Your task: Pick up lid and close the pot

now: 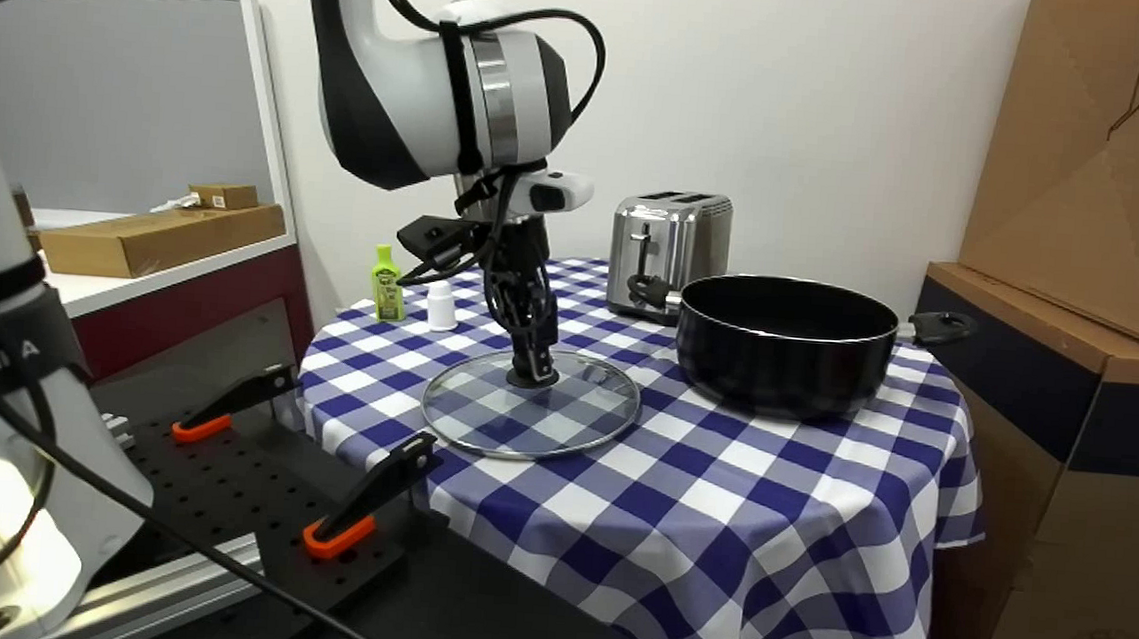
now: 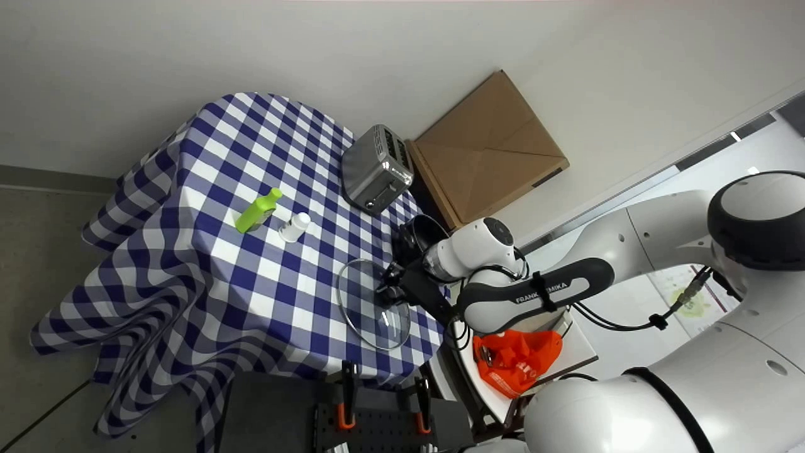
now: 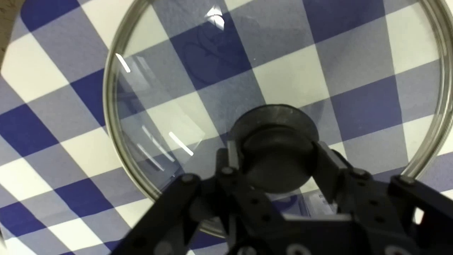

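Note:
The clear glass lid point(image 1: 482, 422) with a metal rim lies flat at the blue-and-white checked cloth; it also shows in an exterior view point(image 2: 358, 308) and the wrist view point(image 3: 290, 74). My gripper point(image 1: 533, 367) points down at the lid's centre, and in the wrist view the gripper point(image 3: 276, 156) has a finger against each side of the dark knob point(image 3: 279, 170). The wide black pot point(image 1: 781, 369) stands to the right of the lid, open at the top, with two side handles. In an exterior view the pot point(image 2: 409, 244) is partly hidden by the arm.
A steel toaster point(image 1: 669, 256) stands behind the pot. A green bottle point(image 1: 388, 285) and a white bottle point(image 1: 441, 309) stand behind the lid. Two black clamps with orange pads point(image 1: 366, 501) stick up at the table's near edge. Cardboard boxes point(image 1: 1074, 415) rise beside the pot.

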